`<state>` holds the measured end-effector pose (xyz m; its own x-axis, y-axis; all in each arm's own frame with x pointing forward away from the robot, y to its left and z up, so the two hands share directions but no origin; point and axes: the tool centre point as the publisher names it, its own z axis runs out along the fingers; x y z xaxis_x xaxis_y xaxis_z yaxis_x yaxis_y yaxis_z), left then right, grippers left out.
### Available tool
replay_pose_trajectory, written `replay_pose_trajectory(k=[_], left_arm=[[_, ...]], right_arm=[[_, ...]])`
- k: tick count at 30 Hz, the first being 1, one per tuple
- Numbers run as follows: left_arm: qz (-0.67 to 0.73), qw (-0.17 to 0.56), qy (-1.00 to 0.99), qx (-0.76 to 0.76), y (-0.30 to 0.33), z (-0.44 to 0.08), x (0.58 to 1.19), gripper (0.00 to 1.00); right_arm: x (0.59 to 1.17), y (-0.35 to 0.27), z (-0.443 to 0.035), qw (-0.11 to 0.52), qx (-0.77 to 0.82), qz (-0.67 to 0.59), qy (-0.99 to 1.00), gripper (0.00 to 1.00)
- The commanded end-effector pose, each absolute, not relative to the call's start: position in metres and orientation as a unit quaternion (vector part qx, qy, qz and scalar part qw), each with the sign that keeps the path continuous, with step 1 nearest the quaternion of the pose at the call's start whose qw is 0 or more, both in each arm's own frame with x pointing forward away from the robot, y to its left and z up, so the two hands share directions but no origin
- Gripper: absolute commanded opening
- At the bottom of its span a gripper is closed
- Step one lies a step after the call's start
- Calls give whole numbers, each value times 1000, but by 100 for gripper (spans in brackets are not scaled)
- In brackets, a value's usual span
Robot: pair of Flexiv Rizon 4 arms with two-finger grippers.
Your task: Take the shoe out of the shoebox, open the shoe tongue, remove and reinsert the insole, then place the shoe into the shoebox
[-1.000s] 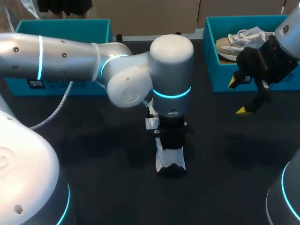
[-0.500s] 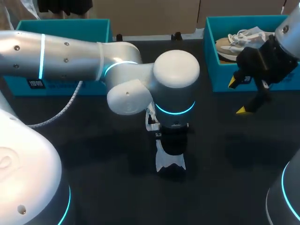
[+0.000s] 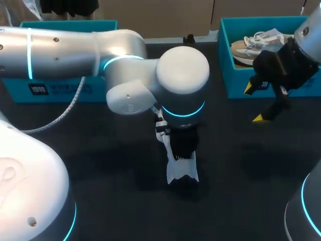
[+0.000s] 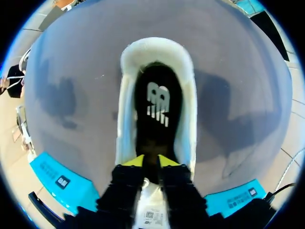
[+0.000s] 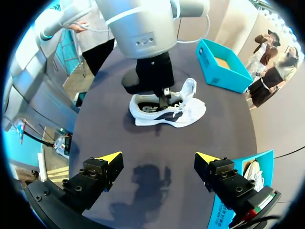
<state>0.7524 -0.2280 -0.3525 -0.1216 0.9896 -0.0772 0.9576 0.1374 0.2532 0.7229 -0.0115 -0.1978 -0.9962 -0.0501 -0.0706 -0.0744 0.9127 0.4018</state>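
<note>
The left shoebox (image 3: 67,23) stood at the table's (image 3: 100,165) far left, teal, well apart from the work. From that side the left arm reached to mid-table, and its left gripper (image 4: 151,164) pointed straight down into the white shoe (image 3: 181,170), which lay on the cloth outside either box. The yellow tips looked pinched nearly together on the near edge of the dark insole (image 4: 155,124), so I judged the claw clenched on it, with the insole step in hand. To do this well, the pinch should stay on the edge alone, not on the shoe's lining. The pull should run along the shoe's length, and slowly, since nothing pinned the shoe down and it could lift with the insole.

Further right, the right gripper (image 3: 254,104) hung released and empty above the table, just before the right shoebox (image 3: 235,88), where a second shoe (image 3: 251,45) lay. It could steady the sole.

As for writing, the insole bore a white logo, the left box a dark label (image 3: 37,89), and a white printed tag (image 4: 151,217) sat behind the fingertips. I left all of it unread.
</note>
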Motion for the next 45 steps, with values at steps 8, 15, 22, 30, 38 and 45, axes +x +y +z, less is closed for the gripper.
replay_pose_trajectory(k=[8,15,22,30,38,45], left_arm=[[102,65,758,640,-219,-356,749,100],[94,60,757,644,-217,-353,754,100],[86,54,750,654,-214,-354,757,100],[81,63,739,666,-214,-335,773,100],[73,71,730,676,-212,-320,785,100],[81,85,721,683,-204,-298,804,100]], right_arm=[[723,-11,-198,29,-31,205,978,100],[723,-11,-198,29,-31,205,978,100],[723,-11,-198,29,-31,205,978,100],[723,-11,-198,29,-31,205,978,100],[723,-11,-198,29,-31,205,978,100],[723,-11,-198,29,-31,205,978,100]])
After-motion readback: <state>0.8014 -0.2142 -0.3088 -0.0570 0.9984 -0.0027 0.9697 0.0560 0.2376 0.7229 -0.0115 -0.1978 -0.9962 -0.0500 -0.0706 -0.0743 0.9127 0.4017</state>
